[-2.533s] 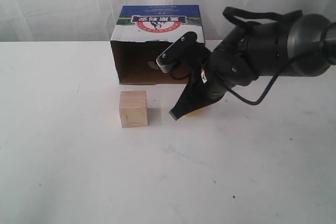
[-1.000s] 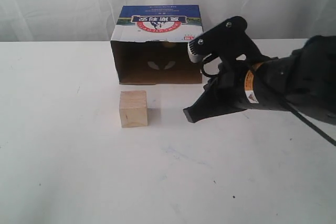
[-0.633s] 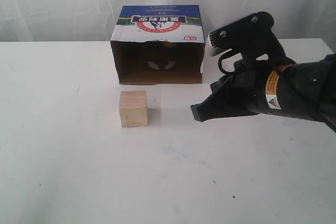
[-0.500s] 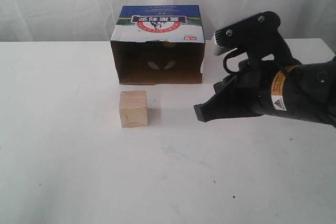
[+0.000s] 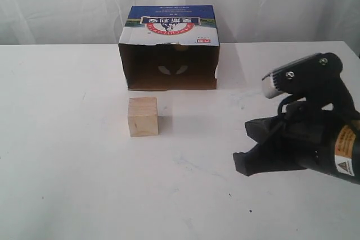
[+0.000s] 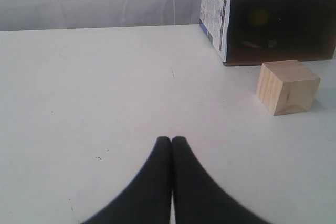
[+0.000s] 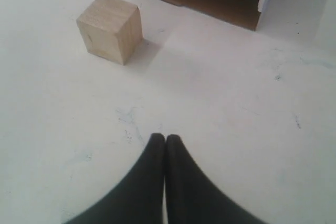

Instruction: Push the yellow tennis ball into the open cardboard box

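The open cardboard box [image 5: 169, 74] lies on its side at the back of the white table, its dark mouth facing the front and its blue, white and red print on top. In the left wrist view a dim yellow round shape, the yellow tennis ball [image 6: 259, 17], shows deep inside the box [image 6: 273, 56]. My right gripper [image 5: 243, 164] is shut and empty, raised over the table, well right of and in front of the box. The right wrist view has it [image 7: 165, 138] pointing toward the box mouth [image 7: 210, 1]. My left gripper [image 6: 171, 140] is shut and empty, far from the box.
A pale wooden cube [image 5: 143, 116] stands just in front of the box's left half, also seen as the cube [image 6: 287, 86] and the cube [image 7: 110, 28]. A white curtain [image 5: 281, 4] hangs behind the table.
My right gripper has pulled back from the box mouth, moving right and toward the table's front. A yellow patch seen under it 2.5 s ago no longer shows there.
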You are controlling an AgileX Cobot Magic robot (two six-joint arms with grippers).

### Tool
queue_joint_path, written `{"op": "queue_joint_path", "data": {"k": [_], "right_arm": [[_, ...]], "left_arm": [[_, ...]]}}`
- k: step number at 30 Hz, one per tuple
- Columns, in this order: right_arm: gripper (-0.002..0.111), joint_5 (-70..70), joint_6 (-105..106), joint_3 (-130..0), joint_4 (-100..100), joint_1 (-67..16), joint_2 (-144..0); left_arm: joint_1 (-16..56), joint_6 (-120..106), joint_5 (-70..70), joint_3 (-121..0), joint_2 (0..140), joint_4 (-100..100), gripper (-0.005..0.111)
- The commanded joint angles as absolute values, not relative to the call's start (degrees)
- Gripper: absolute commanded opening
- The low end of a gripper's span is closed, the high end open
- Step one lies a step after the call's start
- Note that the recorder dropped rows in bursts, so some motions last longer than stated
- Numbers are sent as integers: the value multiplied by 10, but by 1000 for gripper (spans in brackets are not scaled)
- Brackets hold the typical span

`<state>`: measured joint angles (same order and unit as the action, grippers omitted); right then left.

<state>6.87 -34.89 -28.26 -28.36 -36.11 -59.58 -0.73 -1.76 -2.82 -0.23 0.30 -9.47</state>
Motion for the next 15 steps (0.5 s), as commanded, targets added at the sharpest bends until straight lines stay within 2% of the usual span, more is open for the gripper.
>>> {"op": "queue_joint_path", "data": {"k": [1,5,15], "right_arm": [[0,59,-348,-247,-280,-359,-534],[0,65,-348,-207,-280,-352,-466],[0,68,-348,-116,-280,-275,-304]], "left_arm": [[-4,-14,-26,0,0,-96,0],[-4,-14,-26,0,0,-96,0],[-4,-14,-26,0,0,-96,0]]}}
